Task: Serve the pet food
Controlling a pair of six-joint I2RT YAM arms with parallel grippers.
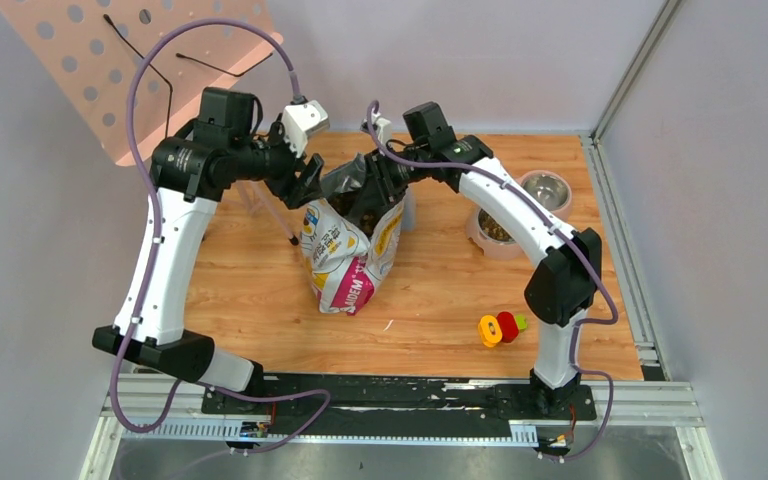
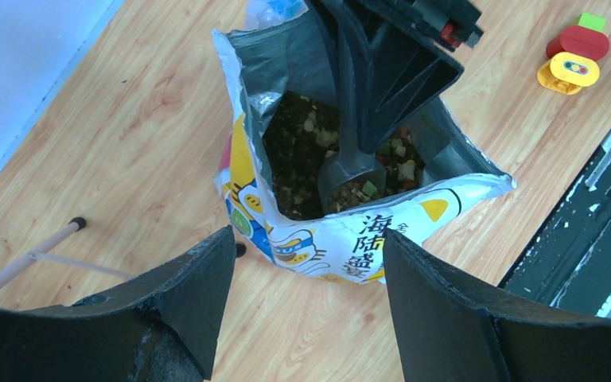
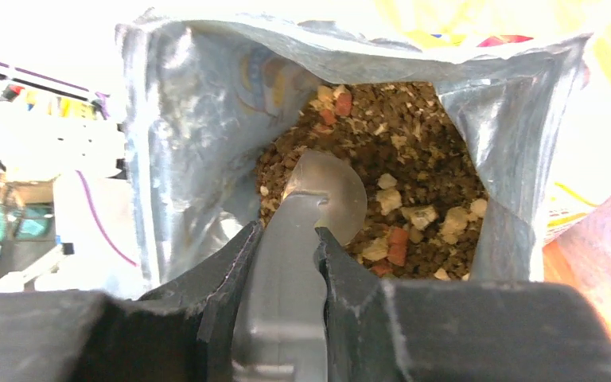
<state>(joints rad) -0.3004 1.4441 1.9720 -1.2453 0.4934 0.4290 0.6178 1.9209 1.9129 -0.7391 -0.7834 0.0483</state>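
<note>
Right end effector (image 3: 286, 239) is closed narrow on the handle of one grey scoop (image 3: 326, 195), whose rounded bowl rests on the pet food (image 3: 414, 151) inside the open bag (image 1: 345, 265). Left end effector (image 2: 306, 235) hangs above the bag mouth with its fingers spread wide and nothing between them.

The worktop (image 1: 440, 310) is an orange-brown wood-grain board. Pale grey walls (image 1: 460, 50) enclose it at the back and both sides, and a metal rail (image 1: 410, 405) with a black strip runs along the near edge where both arm bases are bolted. One pink perforated board (image 1: 110, 70) leans in at the far left corner, carrying thin black wire.

Counted: two arms, two end effectors, one scoop and one bag. The bag is glossy, printed in yellow, white and blue with a magenta corner, and it stands near the middle of the worktop with its silver lining open. The pet food is a heap of small brown pellets with a few pale, red and green bits, filling the bag's lower part. At the far right, one stand (image 1: 505, 250) holds two steel bowls: the farther bowl (image 1: 545, 188) looks bare, the nearer bowl (image 1: 495, 230) shows brown contents. One yellow, red and green toy (image 1: 500, 327) lies toward the near right, well apart from the bag. One thin pink stand leg with a black foot reaches down to the worktop just left of the bag.
</note>
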